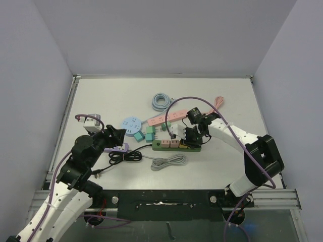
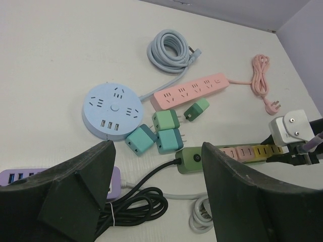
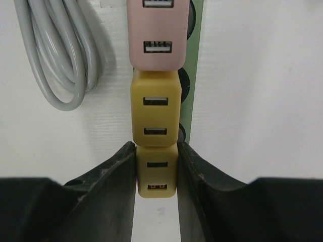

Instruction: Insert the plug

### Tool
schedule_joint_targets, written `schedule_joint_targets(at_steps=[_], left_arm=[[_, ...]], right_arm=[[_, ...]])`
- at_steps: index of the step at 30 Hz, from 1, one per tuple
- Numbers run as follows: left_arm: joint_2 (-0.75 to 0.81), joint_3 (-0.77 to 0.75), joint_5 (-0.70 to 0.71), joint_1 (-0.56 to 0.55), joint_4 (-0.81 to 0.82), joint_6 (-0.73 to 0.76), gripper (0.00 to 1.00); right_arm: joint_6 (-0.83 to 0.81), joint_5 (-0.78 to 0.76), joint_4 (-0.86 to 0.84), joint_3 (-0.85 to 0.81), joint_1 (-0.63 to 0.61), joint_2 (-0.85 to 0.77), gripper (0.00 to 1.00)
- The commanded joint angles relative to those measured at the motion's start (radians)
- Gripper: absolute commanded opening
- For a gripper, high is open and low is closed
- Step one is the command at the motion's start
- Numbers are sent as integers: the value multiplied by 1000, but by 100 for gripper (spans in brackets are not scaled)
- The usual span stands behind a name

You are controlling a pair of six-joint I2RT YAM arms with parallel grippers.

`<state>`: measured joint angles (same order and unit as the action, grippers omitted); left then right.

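Observation:
My right gripper [image 3: 156, 151] is shut on a yellow plug [image 3: 157, 174], one finger on each side of it. This plug stands at the end of a row on the green power strip [image 3: 195, 60], touching a second yellow plug [image 3: 156, 107], with a pink plug [image 3: 157, 35] beyond. The strip's socket under the held plug is hidden. From above, the right gripper [image 1: 193, 137] is at the strip's [image 1: 174, 147] right end. My left gripper [image 2: 157, 166] hangs open over the table, with nothing between its fingers, left of the strip [image 2: 191, 160].
Loose teal plugs [image 2: 166, 120] and a small green plug [image 2: 196, 110] lie behind the strip. A round blue socket [image 2: 112, 110], a pink power strip [image 2: 191, 92], a coiled blue-grey cable [image 2: 169, 50], a black cable bundle [image 2: 131, 204], a purple strip [image 2: 15, 176] and a grey cable [image 3: 55, 55] surround it.

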<state>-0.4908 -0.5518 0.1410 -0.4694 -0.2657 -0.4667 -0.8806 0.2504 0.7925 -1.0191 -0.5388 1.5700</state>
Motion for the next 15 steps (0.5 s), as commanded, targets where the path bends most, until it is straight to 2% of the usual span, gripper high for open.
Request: schedule_joint_targets(at_steps=[1,7,12,13,15], left_arm=[[18,-2,-20,7,56,1,68],[22,0,-20,7,60,2,68],[21,1,-21,7,65,3,68],[22,1,-21,7,65,4,68],[22,1,-23,8,65,3,68]], right_arm=[[-68,-134,-127,136,29,203,0],[-82,-174,-188,217,28,173,0],[-53,-123,-210,221,46,49,0],[-34,-92,-201,211,54,19,1],[-3,-16,-162,167,80,-30,19]])
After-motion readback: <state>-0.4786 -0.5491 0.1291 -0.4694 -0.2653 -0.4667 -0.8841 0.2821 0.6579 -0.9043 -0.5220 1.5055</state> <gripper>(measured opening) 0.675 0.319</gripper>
